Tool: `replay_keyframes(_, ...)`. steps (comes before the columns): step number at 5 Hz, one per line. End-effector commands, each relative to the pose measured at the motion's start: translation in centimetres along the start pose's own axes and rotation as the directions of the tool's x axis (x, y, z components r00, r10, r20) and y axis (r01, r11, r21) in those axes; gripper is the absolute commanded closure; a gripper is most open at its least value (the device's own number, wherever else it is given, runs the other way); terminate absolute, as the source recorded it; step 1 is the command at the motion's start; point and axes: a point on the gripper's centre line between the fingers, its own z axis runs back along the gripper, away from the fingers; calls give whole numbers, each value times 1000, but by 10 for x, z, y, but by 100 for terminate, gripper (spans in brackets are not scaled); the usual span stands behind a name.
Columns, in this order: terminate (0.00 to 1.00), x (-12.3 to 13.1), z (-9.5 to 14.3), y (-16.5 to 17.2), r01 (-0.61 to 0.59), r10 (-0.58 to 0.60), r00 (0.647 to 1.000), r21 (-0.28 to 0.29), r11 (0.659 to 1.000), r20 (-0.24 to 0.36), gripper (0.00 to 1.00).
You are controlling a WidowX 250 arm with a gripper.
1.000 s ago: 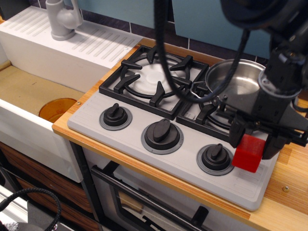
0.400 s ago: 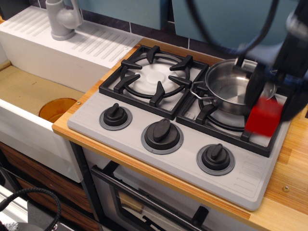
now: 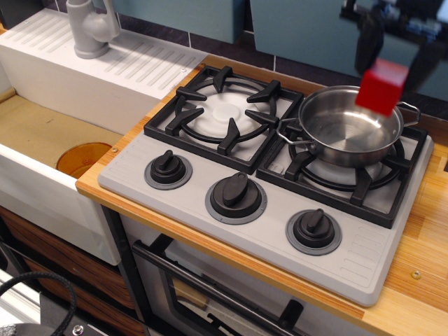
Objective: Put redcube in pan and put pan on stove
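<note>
Progress looks to be about halfway. The small bright red solid cube, the redcube [image 3: 381,87], is up in the air, clamped between the two dark fingers of the tool [image 3: 389,50] at the upper right, and it hangs over the far rim of the round shiny stainless-steel pan [image 3: 348,126] with thin wire loop handles. The tool is blurred, yet a finger shows on either side of the block, so I judge it closed on the redcube.

The pan's inside shows bare steel, so the cube is not yet in it. The pan itself rests on the right-hand black grate of the light grey toy stove [image 3: 203,171], which sits on the wooden worktop [image 3: 420,280]. So the second half of the task, pan on stove, appears to be met as things lie.

What is left, by my reading, is to bring the cube over the middle of the pan, lower it and let go. The pan should need no moving afterwards unless the drop knocks it off the grate.
</note>
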Motion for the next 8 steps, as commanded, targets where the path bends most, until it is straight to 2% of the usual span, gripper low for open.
replay_keyframes(1,0,43,7,5,35,-31,997,-53,998,70,100)
replay_keyframes(2,0,46,-1,2,52,-47,996,-70,996,72,0)
replay_keyframes(3,0,44,0,-2,46,-41,997,-70,996,67,0)
replay_keyframes(5,0,39,10,1,28,-26,996,-25,999,82,0)
replay_keyframes(6,0,36,14,20,32,-33,995,9,999,95,0)
replay_keyframes(8,0,18,6,56,33,-36,992,26,999,120,0)
